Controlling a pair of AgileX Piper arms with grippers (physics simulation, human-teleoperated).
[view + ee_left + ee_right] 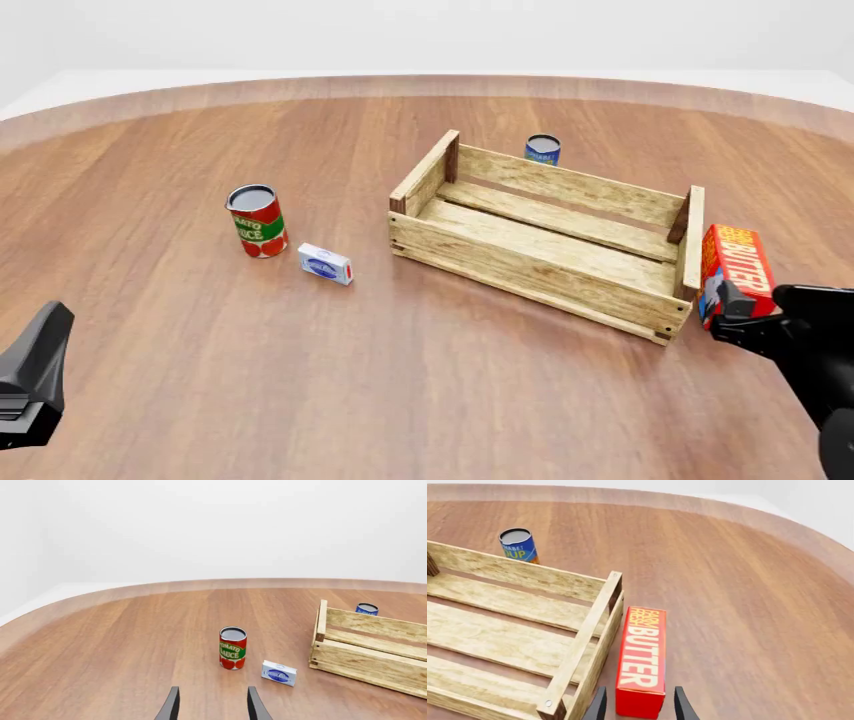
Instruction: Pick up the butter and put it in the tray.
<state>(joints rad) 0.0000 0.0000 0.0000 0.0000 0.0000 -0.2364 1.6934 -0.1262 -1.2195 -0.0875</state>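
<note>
The butter [738,272] lies on the table just outside the right end wall of the tray [534,262], lengthwise along it, and my right gripper [636,706] has its near end between spread fingers; whether they touch it I cannot tell. At nine o'clock from the tray stand a small white-blue box [324,264] and a tomato sauce can [255,221], with a blue can [542,150] at twelve. My left gripper [211,706] hangs open, well apart.

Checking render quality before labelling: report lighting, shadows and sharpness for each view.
Front view: even, flat light, only faint soft shadow under the tray, all sharp. Left wrist view: tomato sauce can crisp, no glare. Right wrist view: butter lettering slightly soft, no hard shadows.
</note>
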